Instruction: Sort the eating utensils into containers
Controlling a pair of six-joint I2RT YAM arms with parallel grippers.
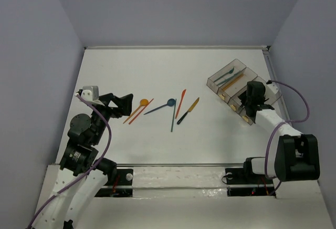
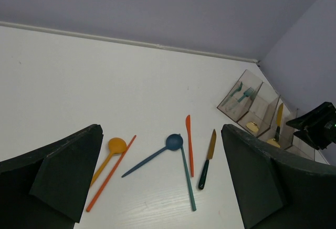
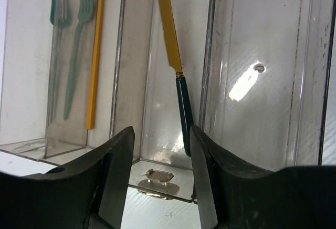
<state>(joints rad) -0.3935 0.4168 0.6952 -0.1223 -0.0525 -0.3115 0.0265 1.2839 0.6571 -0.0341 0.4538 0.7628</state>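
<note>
Several utensils lie loose mid-table: an orange spoon (image 1: 137, 107), an orange stick (image 1: 142, 110), a blue spoon (image 1: 160, 106), a teal stick (image 1: 172, 117), a red-orange knife (image 1: 181, 102) and a yellow-bladed, dark-handled knife (image 1: 188, 110). My left gripper (image 1: 124, 104) is open and empty just left of them; in the left wrist view they lie between its fingers (image 2: 63, 179). My right gripper (image 3: 160, 145) is open over the clear bins (image 1: 216, 82). A yellow-bladed knife (image 3: 170, 34) lies in the middle bin, its dark handle close to one finger. One teal fork (image 3: 73, 55) and a yellow stick (image 3: 94, 55) lie in the neighbouring bin, and another teal utensil in the leftmost bin.
The bin row stands at the table's far right, close to the right wall. Gold clips (image 3: 157, 176) sit at the bins' near ends. The right-hand bin (image 3: 262, 71) holds nothing in view. The table's back edge meets a grey wall (image 2: 157, 8).
</note>
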